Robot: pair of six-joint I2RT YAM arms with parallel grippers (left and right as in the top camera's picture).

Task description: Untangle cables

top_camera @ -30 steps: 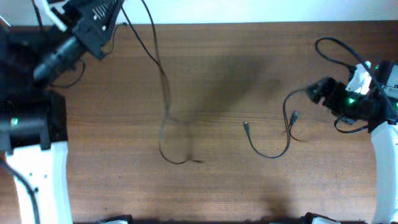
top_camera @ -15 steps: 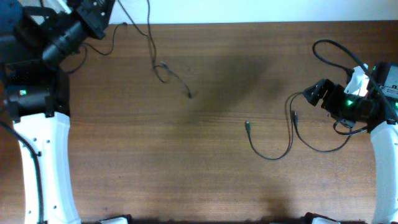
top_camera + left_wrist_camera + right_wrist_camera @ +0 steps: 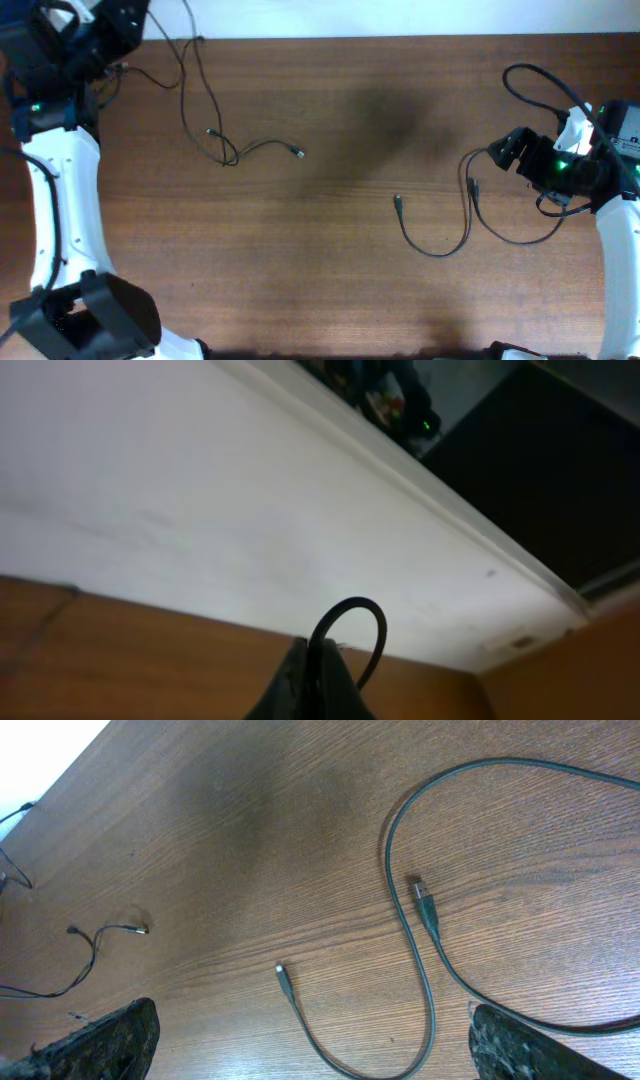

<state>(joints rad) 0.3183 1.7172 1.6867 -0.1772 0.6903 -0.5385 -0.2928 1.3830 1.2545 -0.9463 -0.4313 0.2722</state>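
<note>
One thin black cable (image 3: 212, 112) runs from the back left corner down to a small loop, and its plug end (image 3: 297, 153) lies on the wood. My left gripper (image 3: 316, 652) is shut on a loop of this cable (image 3: 372, 630), raised near the table's back edge. A second cable (image 3: 412, 950) curls on the right, with one plug (image 3: 283, 976) in the middle and another plug (image 3: 425, 904) beside it. My right gripper (image 3: 315, 1055) hangs open just above that curl, nothing between its fingers (image 3: 105, 1042). In the overhead view it (image 3: 508, 150) is at the right cable's (image 3: 440, 250) upper end.
The brown wooden table (image 3: 340, 300) ends at a white wall along the back (image 3: 400, 18). The left arm's white link (image 3: 55, 210) runs along the left edge. Thick black robot cabling (image 3: 535, 85) loops by the right arm.
The left arm has drawn its cable from the table's middle toward the back left corner, but the loose end lies well short of it. The right cable spread out; the right gripper stayed in place.
</note>
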